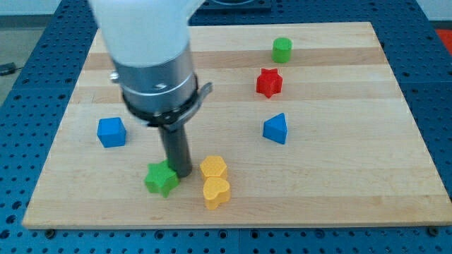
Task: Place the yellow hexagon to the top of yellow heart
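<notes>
The yellow hexagon (213,168) lies near the view's bottom centre, directly above the yellow heart (217,192) and touching it. My tip (181,172) stands just left of the hexagon, a small gap from it, and right against the green star (162,178) on its upper right side. The rod hangs from the large white and grey arm body at the view's upper left.
A blue cube (111,132) lies at the view's left. A blue triangular block (276,128) sits right of centre, a red star (269,82) above it, and a green cylinder (282,49) near the top. The wooden board (367,162) ends close below the heart.
</notes>
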You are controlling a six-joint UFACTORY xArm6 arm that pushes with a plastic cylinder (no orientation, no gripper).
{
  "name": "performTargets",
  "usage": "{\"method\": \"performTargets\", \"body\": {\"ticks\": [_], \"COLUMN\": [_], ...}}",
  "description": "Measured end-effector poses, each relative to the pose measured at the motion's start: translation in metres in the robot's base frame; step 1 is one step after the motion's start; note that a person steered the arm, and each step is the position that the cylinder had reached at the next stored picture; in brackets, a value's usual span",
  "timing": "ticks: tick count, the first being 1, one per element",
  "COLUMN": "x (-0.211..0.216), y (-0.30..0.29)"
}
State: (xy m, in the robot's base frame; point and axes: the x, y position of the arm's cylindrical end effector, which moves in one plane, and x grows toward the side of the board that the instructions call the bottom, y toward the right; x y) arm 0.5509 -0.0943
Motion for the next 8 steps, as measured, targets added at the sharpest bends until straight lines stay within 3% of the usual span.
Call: {"method": "performTargets", "body": {"ticks": [2,5,8], "x": [0.030,0.034,0.026], "y": [-0.011,0.047,0.023]}}
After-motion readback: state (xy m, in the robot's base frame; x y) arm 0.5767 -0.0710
